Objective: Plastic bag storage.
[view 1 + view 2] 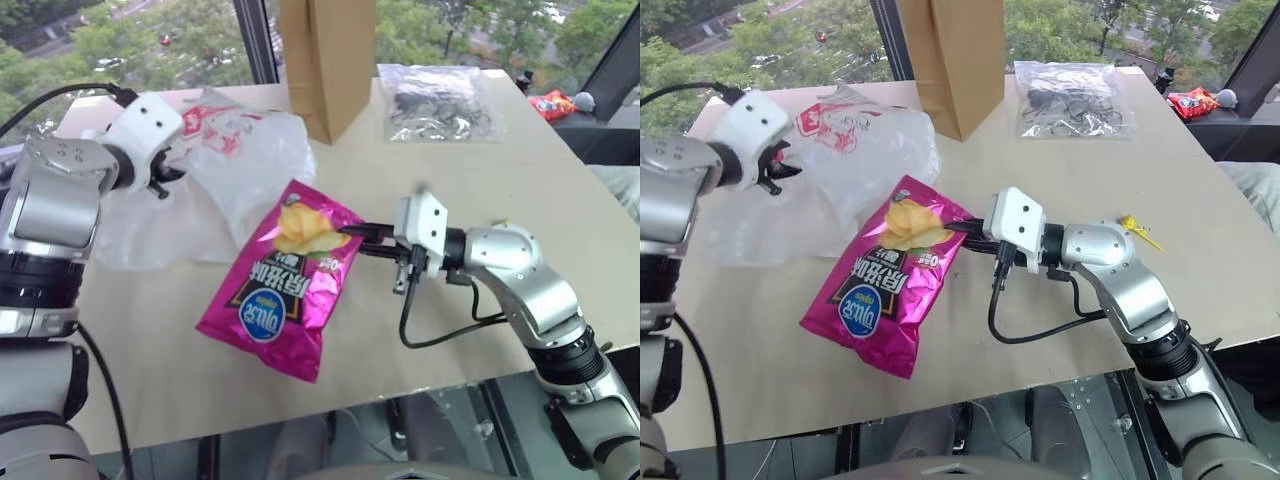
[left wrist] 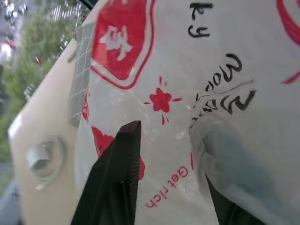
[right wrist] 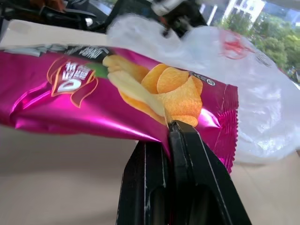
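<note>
Thin white plastic, red-printed: one plastic bag (image 1: 235,165) lies crumpled near the table's (image 1: 520,200) far left corner, its long axis running roughly along the far edge. The left gripper (image 1: 165,172) stands partly open against the bag, gripping nothing visible. One pink chip packet (image 1: 283,278) hangs above mid-table, pinched by the closed right gripper (image 1: 350,236). One brown paper bag (image 1: 328,60) and one clear bag (image 1: 435,100) sit by the far edge.

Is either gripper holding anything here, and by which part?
The right gripper pinches the pink chip packet by its side edge. The left gripper is open around the plastic bag.
</note>
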Available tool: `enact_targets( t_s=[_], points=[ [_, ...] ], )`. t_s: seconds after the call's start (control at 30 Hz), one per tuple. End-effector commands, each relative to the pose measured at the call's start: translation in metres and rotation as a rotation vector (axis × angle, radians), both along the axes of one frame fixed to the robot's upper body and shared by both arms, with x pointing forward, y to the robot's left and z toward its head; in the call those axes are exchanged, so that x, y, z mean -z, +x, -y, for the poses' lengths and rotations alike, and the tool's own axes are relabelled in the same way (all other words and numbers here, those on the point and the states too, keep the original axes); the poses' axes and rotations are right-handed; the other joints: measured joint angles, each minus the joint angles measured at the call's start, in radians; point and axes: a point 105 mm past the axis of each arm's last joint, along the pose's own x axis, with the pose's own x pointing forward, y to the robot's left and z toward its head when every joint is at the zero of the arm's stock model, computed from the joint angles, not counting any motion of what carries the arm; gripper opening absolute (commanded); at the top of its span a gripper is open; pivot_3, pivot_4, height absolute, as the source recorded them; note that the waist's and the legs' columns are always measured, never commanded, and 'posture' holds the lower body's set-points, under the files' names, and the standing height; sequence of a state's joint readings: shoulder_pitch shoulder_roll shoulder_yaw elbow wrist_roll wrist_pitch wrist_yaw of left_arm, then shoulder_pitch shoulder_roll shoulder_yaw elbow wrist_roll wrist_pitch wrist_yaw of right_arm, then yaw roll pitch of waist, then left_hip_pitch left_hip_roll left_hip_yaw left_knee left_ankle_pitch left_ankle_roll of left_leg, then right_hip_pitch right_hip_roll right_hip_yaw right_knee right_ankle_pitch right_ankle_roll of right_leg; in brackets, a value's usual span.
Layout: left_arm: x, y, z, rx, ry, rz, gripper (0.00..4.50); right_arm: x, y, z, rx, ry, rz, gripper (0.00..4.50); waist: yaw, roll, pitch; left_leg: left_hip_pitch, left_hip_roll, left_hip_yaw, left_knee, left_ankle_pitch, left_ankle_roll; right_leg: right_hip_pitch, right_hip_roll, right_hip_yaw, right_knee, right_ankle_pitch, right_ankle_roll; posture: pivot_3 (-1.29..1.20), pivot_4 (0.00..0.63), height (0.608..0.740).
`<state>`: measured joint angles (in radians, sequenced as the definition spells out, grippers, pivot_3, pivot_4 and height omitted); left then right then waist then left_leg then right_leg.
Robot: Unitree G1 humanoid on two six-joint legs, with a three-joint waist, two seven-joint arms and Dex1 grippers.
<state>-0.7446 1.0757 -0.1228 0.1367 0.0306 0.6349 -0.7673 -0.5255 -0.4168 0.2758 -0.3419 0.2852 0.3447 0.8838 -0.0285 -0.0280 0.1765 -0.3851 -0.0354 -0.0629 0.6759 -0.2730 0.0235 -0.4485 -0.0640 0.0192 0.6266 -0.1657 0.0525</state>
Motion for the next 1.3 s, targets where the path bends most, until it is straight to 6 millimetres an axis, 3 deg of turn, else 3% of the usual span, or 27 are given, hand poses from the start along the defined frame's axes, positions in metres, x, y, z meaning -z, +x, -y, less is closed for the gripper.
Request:
enact_targets(
  t_s=[0.03,0.2,0.3,0.37,0.6,0.83,1.03,1.3],
  points=[
    [-0.008,-0.005,0.004,0.046,0.142,0.074,1.79,-0.010,-0.005,-0.001,-0.006,0.039,0.045,0.00,0.001,0.000,0.000,0.000,0.000,0.000,0.000,0.000,0.000,0.000,0.000,0.000,0.000,0.000,0.000,0.00,0.150,0.740],
    [0.004,-0.006,0.007,0.093,0.250,0.104,1.79,-0.007,-0.010,0.001,0.000,0.035,0.031,0.00,0.000,0.000,0.000,0.001,0.000,0.001,0.000,-0.002,0.004,0.000,0.001,0.000,0.001,0.000,0.000,0.00,0.150,0.740],
    [0.002,-0.001,0.019,0.148,0.212,0.106,0.96,-0.006,-0.012,0.002,0.001,0.033,0.020,0.00,0.002,0.000,0.000,0.001,0.000,0.001,0.000,-0.002,0.004,0.000,0.001,0.000,0.001,0.000,0.000,0.00,0.150,0.740],
    [-0.006,0.003,0.035,0.187,0.082,0.094,0.05,-0.007,-0.013,0.005,0.005,0.035,0.010,0.00,0.007,0.000,0.000,0.000,0.000,0.002,0.000,-0.002,0.004,0.001,0.001,-0.001,0.001,0.000,0.000,0.00,0.150,0.740],
    [-0.026,-0.003,0.099,0.315,-0.383,-0.144,0.05,-0.020,-0.028,0.027,0.019,0.060,-0.033,0.00,0.014,0.000,0.000,-0.002,-0.002,0.002,0.004,-0.003,0.005,0.001,0.001,-0.003,0.001,0.000,0.000,0.00,0.150,0.740],
    [-0.039,0.018,0.151,0.299,-0.519,-0.170,0.05,-0.038,-0.046,0.029,-0.015,0.100,-0.071,0.00,0.009,0.000,0.000,0.000,-0.002,0.000,0.007,-0.003,0.006,0.004,0.001,-0.003,0.002,0.000,0.001,0.00,0.150,0.740],
    [-0.046,0.030,0.163,0.300,-0.522,-0.141,0.05,-0.046,-0.048,0.024,-0.033,0.097,-0.068,0.00,-0.002,0.000,0.000,0.002,0.000,0.000,0.007,-0.003,0.006,0.003,0.003,0.000,0.003,0.000,0.001,0.00,0.150,0.740],
    [-0.050,0.028,0.169,0.303,-0.521,-0.099,0.05,-0.031,-0.037,0.003,-0.087,0.074,-0.108,0.00,-0.004,0.000,0.000,0.001,0.000,0.000,0.007,-0.003,0.006,0.003,0.002,0.001,0.003,0.000,0.000,0.00,0.150,0.740]
  ],
)
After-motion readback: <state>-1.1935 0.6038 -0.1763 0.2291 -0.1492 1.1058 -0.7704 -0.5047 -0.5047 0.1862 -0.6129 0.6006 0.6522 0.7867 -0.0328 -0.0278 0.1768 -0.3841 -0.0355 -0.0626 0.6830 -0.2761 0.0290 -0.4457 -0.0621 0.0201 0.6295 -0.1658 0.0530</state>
